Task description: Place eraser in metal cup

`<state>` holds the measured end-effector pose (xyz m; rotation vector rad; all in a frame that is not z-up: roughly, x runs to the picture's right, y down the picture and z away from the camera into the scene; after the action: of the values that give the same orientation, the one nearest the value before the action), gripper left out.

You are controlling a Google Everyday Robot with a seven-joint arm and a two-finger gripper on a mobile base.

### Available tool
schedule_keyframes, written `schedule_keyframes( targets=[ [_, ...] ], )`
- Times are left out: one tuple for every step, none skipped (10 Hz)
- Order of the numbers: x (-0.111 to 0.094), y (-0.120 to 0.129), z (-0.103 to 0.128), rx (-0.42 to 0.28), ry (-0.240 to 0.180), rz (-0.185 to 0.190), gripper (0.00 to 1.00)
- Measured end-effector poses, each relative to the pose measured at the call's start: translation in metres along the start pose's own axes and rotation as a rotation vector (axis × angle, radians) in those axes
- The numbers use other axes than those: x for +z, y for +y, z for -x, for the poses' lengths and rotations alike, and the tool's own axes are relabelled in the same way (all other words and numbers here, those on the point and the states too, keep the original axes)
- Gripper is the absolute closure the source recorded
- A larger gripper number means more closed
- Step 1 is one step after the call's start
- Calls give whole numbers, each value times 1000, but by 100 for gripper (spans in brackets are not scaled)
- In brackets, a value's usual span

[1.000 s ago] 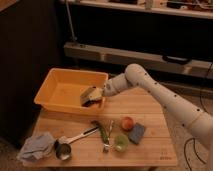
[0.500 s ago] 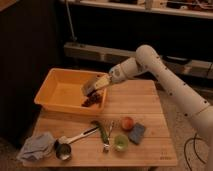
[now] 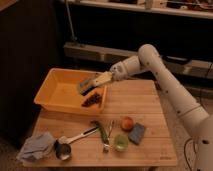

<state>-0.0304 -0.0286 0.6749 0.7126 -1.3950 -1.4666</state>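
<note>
Pinching eraser, gripper above yellow bin

Gripper above yellow bin; metal cup on table.

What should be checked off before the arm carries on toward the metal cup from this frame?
1. Gripper above the yellow bin, not down inside it: ok.
2. Grip on the eraser: cannot tell; only a greyish block shows at the gripper's tip.
3. Metal cup upright near the table's front left corner, mouth facing up: ok.
4. Grey cloth lies beside the cup, not over its mouth: ok.
5. Way from bin to cup likely free: ok, only low items lie on the wooden table there.
</note>
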Motion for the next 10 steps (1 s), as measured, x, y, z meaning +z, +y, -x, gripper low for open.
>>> schedule_keyframes(
  targets=[
    [0,-1,0,-2,0,0,100],
    [3,-1,0,-14,-16,4,100],
    [10,-6,0,-59,-59,11,100],
    [22,-15,5,-122,-112,18,100],
    [29,-24,14,-169,-150,30,100],
    [38,-35,22,-214,-182,42,100],
    [51,-51,38,-270,-223,53,100],
    [65,-70,58,-331,-264,61,100],
    [74,-82,75,-372,-293,66,100],
    [84,-95,93,-410,-330,69,100]
  ],
)
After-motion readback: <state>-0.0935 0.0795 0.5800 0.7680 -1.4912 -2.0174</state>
